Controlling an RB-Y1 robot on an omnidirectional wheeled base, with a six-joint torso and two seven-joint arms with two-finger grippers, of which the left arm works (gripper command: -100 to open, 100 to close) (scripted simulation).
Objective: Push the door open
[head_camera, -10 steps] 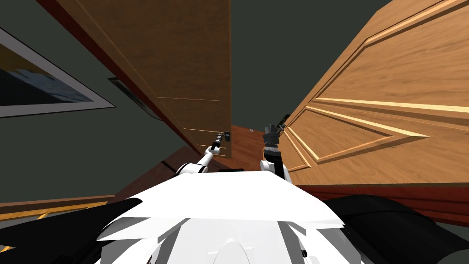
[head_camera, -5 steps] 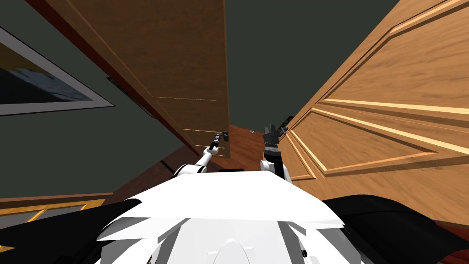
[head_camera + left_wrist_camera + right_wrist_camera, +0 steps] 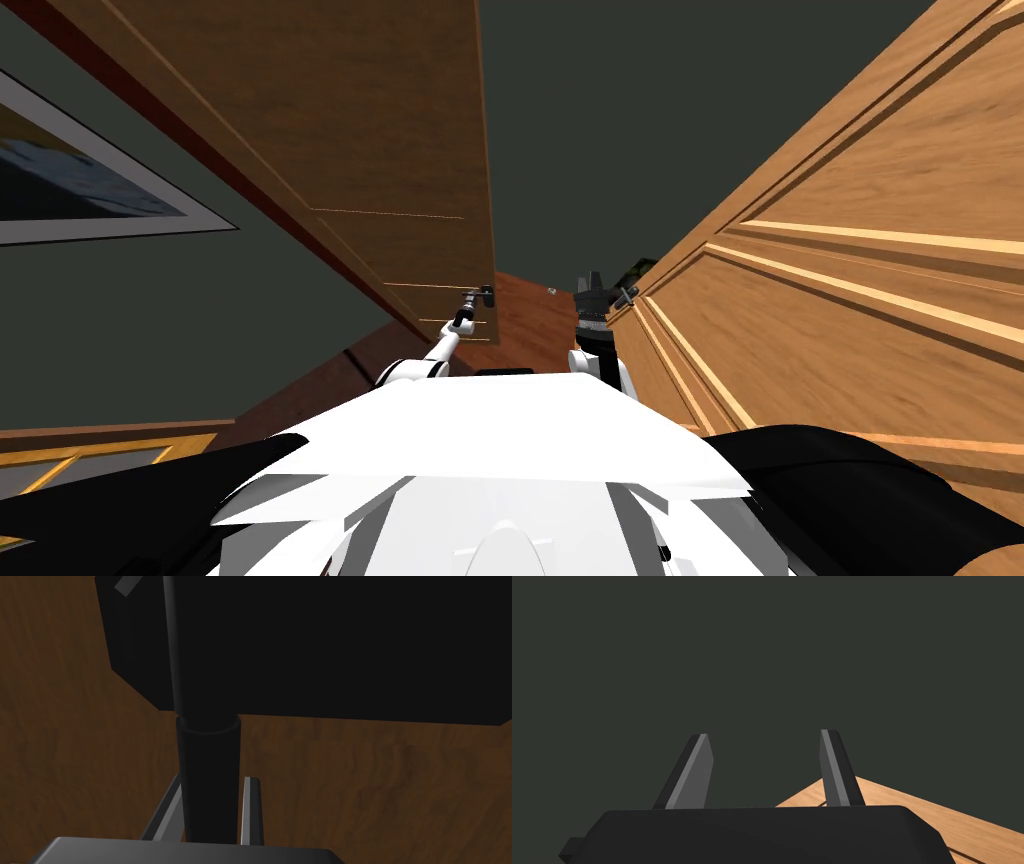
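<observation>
One second on: clamping left gripper (image 3: 479, 298) fingers around the dark door handle (image 3: 207, 776), advancing, swinging the brown door (image 3: 380, 150) at 11 o'clock further aside, widening the gap; push seemingly well underway. Holding right gripper (image 3: 765, 734) fingers apart beside the lighter panelled door (image 3: 850, 300) at 2 o'clock.

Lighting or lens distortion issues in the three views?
Head view: wide lens splays the dark door and light door toward the corners. Left wrist view: dim, black handle in the left jaws barely stands out from the dark door. Right wrist view: evenly lit, grey-green wall, no glare.
</observation>
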